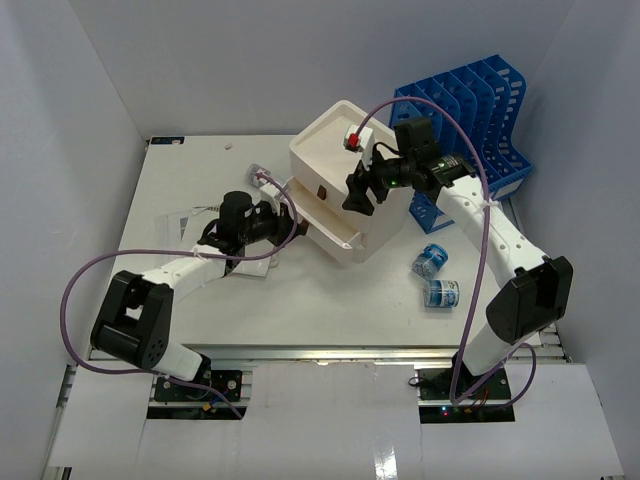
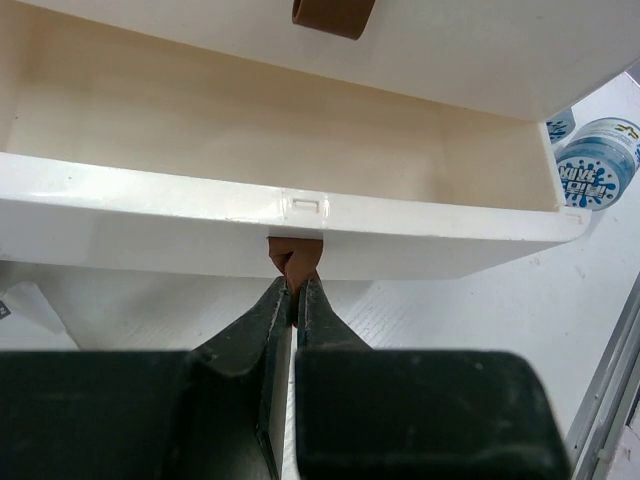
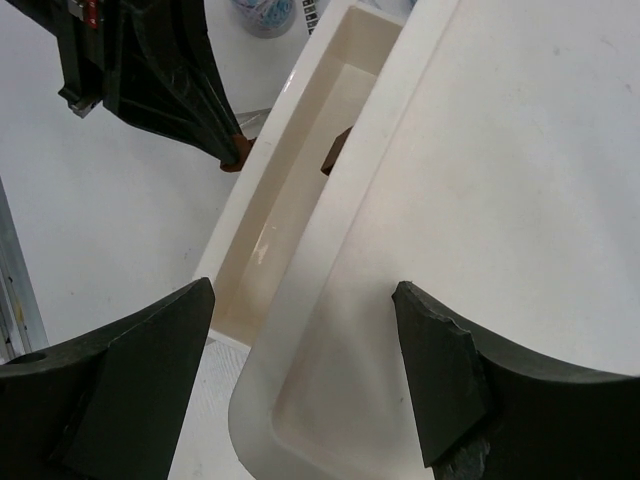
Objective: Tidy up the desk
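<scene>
The white desk (image 1: 300,310) carries a white two-drawer box (image 1: 325,150) near its back centre. The box's bottom drawer (image 2: 150,220) is pulled out and shows nothing inside. My left gripper (image 2: 297,290) is shut on that drawer's brown pull tab (image 2: 296,260), just in front of the drawer's front wall (image 1: 335,240). In the top view the left gripper (image 1: 289,224) reaches in from the left. My right gripper (image 3: 302,295) hangs open over the box's top (image 3: 500,200), at its front edge, holding nothing; from above it (image 1: 358,195) sits over the box.
A blue slotted file rack (image 1: 470,110) stands at the back right. Two blue-and-white jars (image 1: 430,262) (image 1: 442,293) lie right of the box. Papers (image 1: 185,225) lie under the left arm. A small red-topped item (image 1: 353,138) sits on the right arm's wrist.
</scene>
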### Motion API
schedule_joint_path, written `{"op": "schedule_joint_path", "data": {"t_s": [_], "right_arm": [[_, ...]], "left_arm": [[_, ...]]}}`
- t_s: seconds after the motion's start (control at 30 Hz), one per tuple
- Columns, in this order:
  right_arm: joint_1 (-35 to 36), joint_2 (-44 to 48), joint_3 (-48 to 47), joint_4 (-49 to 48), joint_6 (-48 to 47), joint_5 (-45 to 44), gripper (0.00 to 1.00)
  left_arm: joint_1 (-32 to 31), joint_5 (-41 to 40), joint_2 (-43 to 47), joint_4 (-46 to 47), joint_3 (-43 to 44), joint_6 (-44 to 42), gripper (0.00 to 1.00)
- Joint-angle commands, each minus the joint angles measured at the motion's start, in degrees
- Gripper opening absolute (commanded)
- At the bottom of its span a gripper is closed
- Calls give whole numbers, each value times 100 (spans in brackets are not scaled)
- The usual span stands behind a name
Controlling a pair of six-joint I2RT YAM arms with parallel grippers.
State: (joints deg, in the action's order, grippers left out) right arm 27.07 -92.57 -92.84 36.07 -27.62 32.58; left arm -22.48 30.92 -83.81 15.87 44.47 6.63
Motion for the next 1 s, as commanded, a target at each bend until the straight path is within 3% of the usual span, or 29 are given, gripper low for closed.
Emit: {"op": "schedule_joint_path", "data": {"t_s": [0.0, 0.2, 0.4, 0.5, 0.73, 0.8, 0.97], "right_arm": [[-109, 217, -25, 123, 37, -268, 80], [-130, 186, -194, 256, 11, -326, 81], [-140, 660, -425, 353, -246, -296, 83], [-200, 1077, -387, 357, -495, -279, 84], [-425, 1947, 263, 356, -704, -482, 86], [-514, 2193, 582, 356, -748, -498, 86], [-915, 3158, 2385, 363, -767, -629, 88]], "left_arm": [[-18, 238, 478, -344, -32, -78, 2], [-20, 336, 479, -616, 51, -90, 11], [-12, 93, 905, -742, -24, -64, 54], [-20, -5, 1186, -777, -60, -48, 71], [-11, -413, 1943, -1133, -217, -56, 84], [-11, -750, 2368, -1361, -341, -59, 96], [-2, -1306, 3342, -1838, -711, -219, 98]]}}
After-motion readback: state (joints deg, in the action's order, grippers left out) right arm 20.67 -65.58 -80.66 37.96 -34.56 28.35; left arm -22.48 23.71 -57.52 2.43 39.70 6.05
